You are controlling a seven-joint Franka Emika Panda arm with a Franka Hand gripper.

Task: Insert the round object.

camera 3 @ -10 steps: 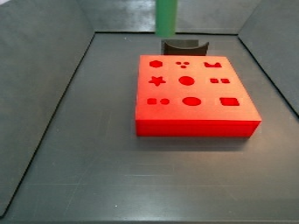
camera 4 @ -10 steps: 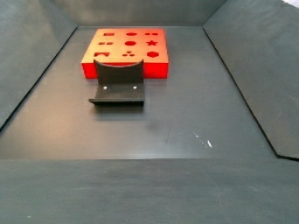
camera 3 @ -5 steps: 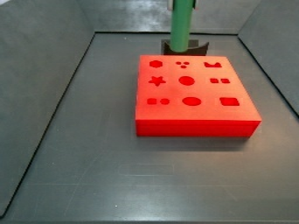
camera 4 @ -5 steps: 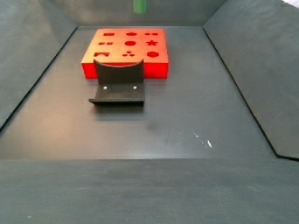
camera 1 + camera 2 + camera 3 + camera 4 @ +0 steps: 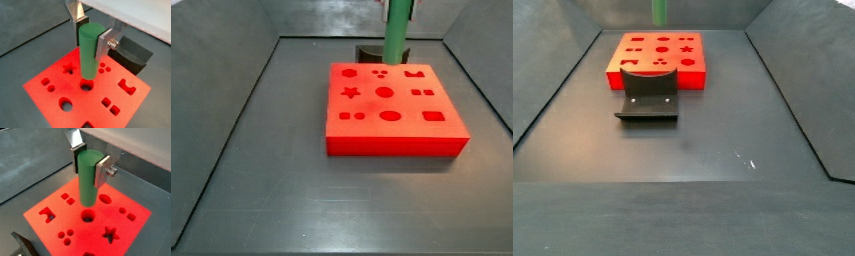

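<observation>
The green round peg [image 5: 89,52] hangs upright, clamped between the silver fingers of my gripper [image 5: 91,34], which is shut on it. It also shows in the wrist view [image 5: 87,180], held by the gripper [image 5: 90,160]. Its lower end hovers over the red block [image 5: 47,82], close above the round hole [image 5: 87,87], which also shows in a wrist view [image 5: 87,216]. In a side view the peg [image 5: 398,30] comes down from above the red block's [image 5: 392,135] far edge. In a side view only its tip [image 5: 660,12] shows, above the block [image 5: 653,72]. The gripper's fingers show at the top of one side view.
The red block has several differently shaped holes, such as a star [image 5: 349,93] and a square [image 5: 434,116]. The dark fixture [image 5: 648,100] stands against one side of the block and shows in a side view [image 5: 372,52]. Grey walls [image 5: 225,70] enclose the floor.
The peg has moved sideways across the block's far edge, rightward in one side view. It has come into the other side view from above.
</observation>
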